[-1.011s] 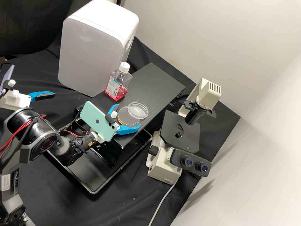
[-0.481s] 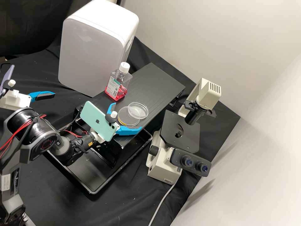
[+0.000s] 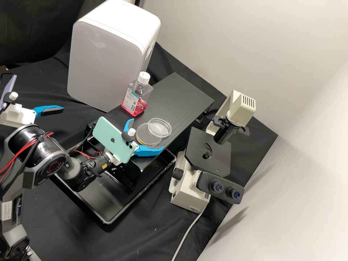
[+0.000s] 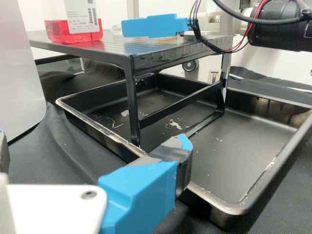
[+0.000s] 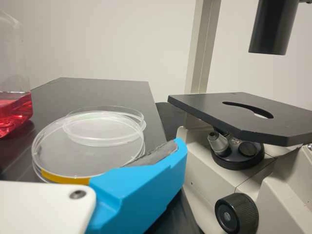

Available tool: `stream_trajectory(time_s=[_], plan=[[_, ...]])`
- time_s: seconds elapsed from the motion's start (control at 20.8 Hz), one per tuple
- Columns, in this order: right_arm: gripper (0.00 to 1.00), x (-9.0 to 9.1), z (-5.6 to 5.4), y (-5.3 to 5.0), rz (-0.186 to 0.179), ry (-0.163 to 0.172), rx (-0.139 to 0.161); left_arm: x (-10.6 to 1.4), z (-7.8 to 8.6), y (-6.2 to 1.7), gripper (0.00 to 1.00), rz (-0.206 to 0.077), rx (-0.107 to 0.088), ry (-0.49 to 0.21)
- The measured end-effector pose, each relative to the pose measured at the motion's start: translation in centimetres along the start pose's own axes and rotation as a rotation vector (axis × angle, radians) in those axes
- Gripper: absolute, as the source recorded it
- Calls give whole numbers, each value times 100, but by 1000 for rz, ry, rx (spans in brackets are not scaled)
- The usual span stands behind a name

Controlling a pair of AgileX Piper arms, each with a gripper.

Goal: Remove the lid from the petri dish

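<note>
A clear petri dish [image 3: 148,133] with a yellow band [image 5: 58,176] sits near the front corner of the raised black platform [image 3: 177,98]. A second clear dish piece [image 3: 161,125] lies against its far edge. My right gripper [image 3: 148,135] is open and straddles the banded dish, one blue finger [image 5: 146,180] beside its rim. I cannot tell whether the fingers touch it. My left gripper [image 3: 43,110] hangs open at the far left, low beside the black tray [image 4: 97,124], with nothing at its finger [image 4: 146,190].
A flask of red liquid [image 3: 135,96] stands on the platform behind the dishes. A white box appliance [image 3: 108,50] is at the back left. A microscope [image 3: 214,156] stands close on the right, its stage [image 5: 243,114] near the dish. The black tray [image 3: 108,203] lies under the platform.
The right gripper's fingers have spread slightly wider around the banded dish. The dishes and the left arm have not moved.
</note>
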Motion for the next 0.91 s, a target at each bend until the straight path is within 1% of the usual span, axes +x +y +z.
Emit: stream_trajectory(time_s=[0.24, 0.43, 0.63, 0.67, 0.91], plan=[[100, 0, 0, 0, 0, 0, 0, 0, 0, 0, 100, 0, 0, 0], [100, 5, 19, -20, -14, -13, 0, 0, 0, 0, 100, 0, 0, 0], [100, 32, 38, -42, -19, -18, 0, 0, 0, 0, 100, 0, 0, 0], [100, 35, 34, -38, -15, -14, 0, 0, 0, 0, 100, 0, 0, 0], [100, 65, 35, -40, -15, -14, 0, 0, 0, 0, 100, 0, 0, 0]])
